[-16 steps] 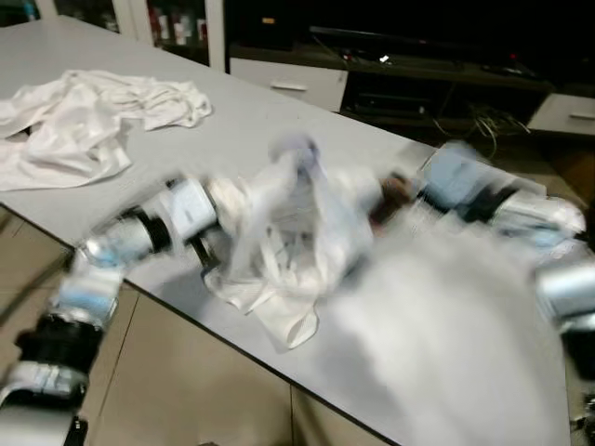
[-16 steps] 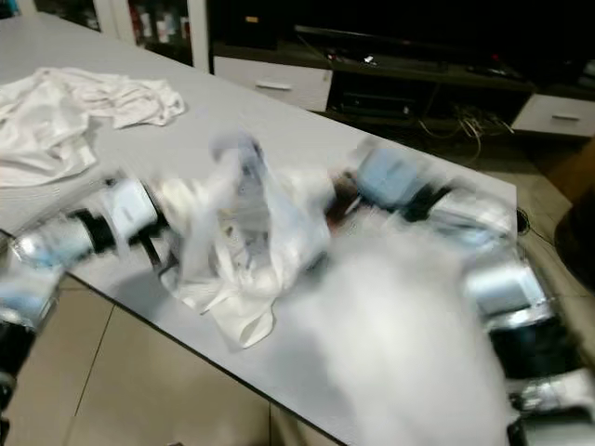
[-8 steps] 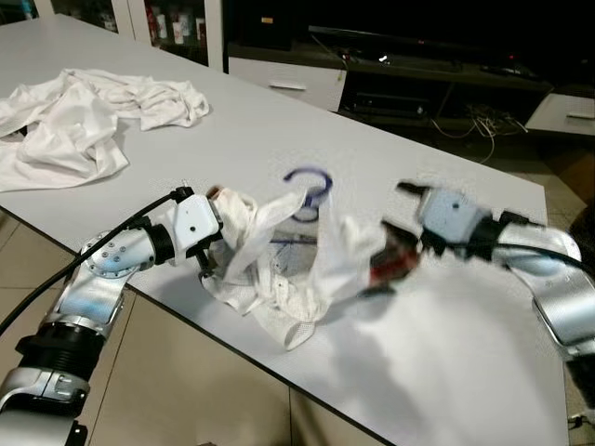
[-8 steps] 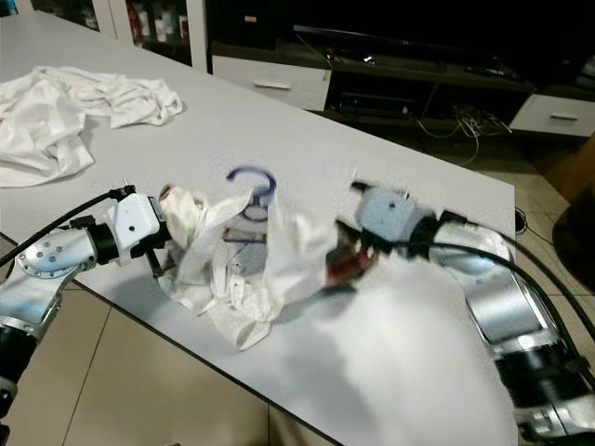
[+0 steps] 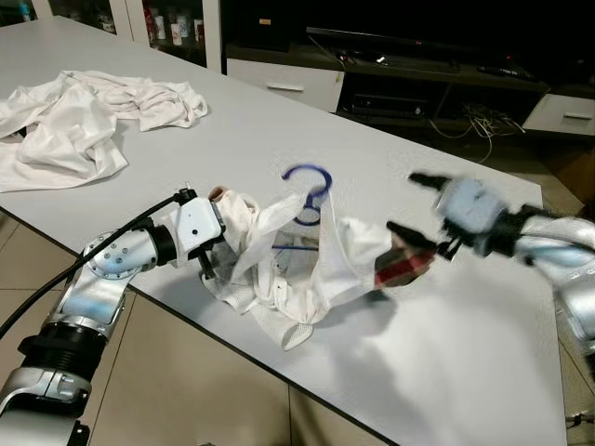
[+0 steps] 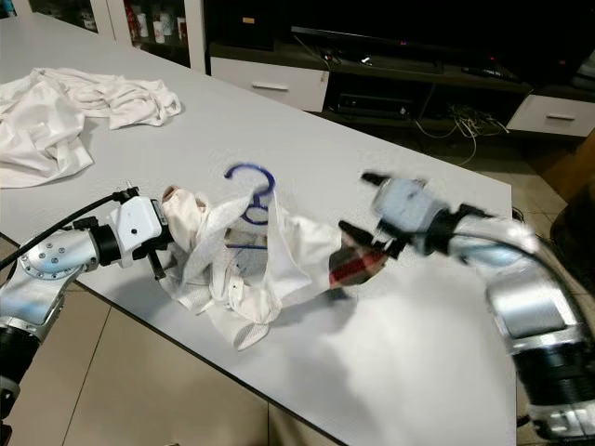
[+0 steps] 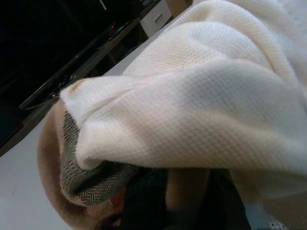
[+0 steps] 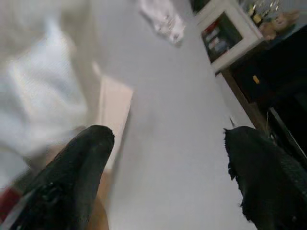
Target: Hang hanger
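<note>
Left end effector (image 5: 218,243) grips garment (image 5: 307,265)

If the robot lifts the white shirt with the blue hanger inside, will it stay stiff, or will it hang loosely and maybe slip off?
The white shirt lies crumpled in soft folds, so it will probably sag. Its textured knit looks thin, likely light. Of the blue hanger, just the hook pokes out, so the cloth could slide along it. The left gripper seems buried in fabric.

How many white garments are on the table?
2: one white garment on the blue hanger between both grippers; another crumpled white garment at the table's far left.
</note>
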Available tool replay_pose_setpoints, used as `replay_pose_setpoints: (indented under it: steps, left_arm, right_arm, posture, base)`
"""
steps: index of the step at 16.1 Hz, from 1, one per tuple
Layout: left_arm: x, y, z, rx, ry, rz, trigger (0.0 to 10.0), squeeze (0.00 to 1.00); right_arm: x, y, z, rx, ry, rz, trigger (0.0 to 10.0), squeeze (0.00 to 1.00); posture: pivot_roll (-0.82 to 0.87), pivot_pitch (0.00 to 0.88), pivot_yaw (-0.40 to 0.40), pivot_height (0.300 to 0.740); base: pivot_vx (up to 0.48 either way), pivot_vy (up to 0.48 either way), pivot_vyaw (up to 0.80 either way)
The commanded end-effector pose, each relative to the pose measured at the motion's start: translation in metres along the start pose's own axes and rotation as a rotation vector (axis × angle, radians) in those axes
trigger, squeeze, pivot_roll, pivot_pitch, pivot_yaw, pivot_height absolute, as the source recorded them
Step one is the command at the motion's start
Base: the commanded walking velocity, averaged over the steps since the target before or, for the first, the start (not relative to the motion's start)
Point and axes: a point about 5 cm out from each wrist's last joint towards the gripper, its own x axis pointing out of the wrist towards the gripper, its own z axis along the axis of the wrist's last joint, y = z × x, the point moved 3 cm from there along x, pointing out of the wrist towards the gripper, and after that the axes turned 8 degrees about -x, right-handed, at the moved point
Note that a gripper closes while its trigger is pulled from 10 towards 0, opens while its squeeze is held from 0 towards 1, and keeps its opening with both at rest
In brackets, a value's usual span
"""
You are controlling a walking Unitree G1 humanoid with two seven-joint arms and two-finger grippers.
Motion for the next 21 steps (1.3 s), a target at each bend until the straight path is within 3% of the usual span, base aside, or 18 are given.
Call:
replay_pose_setpoints:
  steps: [1,4,6,9,11,12,14,18,20,21]
  left_arm:
    - [0.006,0.003,0.011,0.029,-0.038,-0.011,0.0,0.00]
    - [0.009,0.002,0.013,0.031,-0.042,-0.018,0.0,0.00]
    - [0.010,0.001,0.013,0.032,-0.042,-0.022,0.0,0.00]
    - [0.011,0.001,0.014,0.035,-0.049,-0.027,0.0,0.00]
    - [0.012,0.000,0.015,0.036,-0.053,-0.029,0.0,0.00]
    - [0.012,0.000,0.015,0.037,-0.054,-0.030,0.0,0.00]
    - [0.013,-0.001,0.016,0.040,-0.058,-0.033,0.0,0.00]
    - [0.013,-0.003,0.017,0.046,-0.064,-0.039,0.0,0.00]
    - [0.013,-0.003,0.018,0.061,-0.065,-0.035,0.0,0.00]
    - [0.013,-0.003,0.018,0.066,-0.064,-0.032,0.0,0.00]
  right_arm:
    - [-0.006,-0.002,0.011,0.025,-0.049,0.022,10.0,0.46]
    - [-0.006,0.020,0.020,0.094,-0.107,0.136,10.0,0.46]
    - [-0.006,0.015,0.021,0.108,-0.112,0.107,10.0,0.46]
    - [0.000,0.020,0.013,0.094,-0.061,0.119,10.0,0.46]
    - [0.006,0.022,0.009,0.094,-0.042,0.110,10.0,0.25]
    - [0.009,0.025,0.008,0.104,-0.040,0.115,10.0,0.00]
    - [0.023,0.027,-0.005,0.143,0.011,0.095,10.0,0.00]
    - [0.035,0.031,-0.011,0.125,0.036,0.114,10.0,0.00]
    - [0.039,0.035,-0.011,0.122,0.031,0.148,6.2,0.00]
    - [0.040,0.036,-0.011,0.120,0.031,0.157,2.9,0.00]
  posture:
    - [0.03,0.039,-0.093,0.740]
    - [0.03,0.037,-0.092,0.740]
    - [0.02,0.037,-0.092,0.740]
    - [0.03,0.038,-0.092,0.740]
    - [0.03,0.036,-0.095,0.740]
    - [0.03,0.036,-0.096,0.740]
    - [0.04,0.035,-0.098,0.740]
    - [0.05,0.033,-0.105,0.740]
    - [0.05,0.030,-0.109,0.740]
    - [0.05,0.029,-0.110,0.740]
  base:
    - [0.000,0.000,0.00]
    - [0.000,0.000,0.00]
    - [0.000,0.000,0.00]
    - [0.000,0.000,0.00]
    - [0.000,0.000,0.00]
    - [0.000,0.000,0.00]
    - [0.000,0.000,0.00]
    - [0.000,0.000,0.00]
    - [0.000,0.000,0.00]
    - [0.000,0.000,0.00]
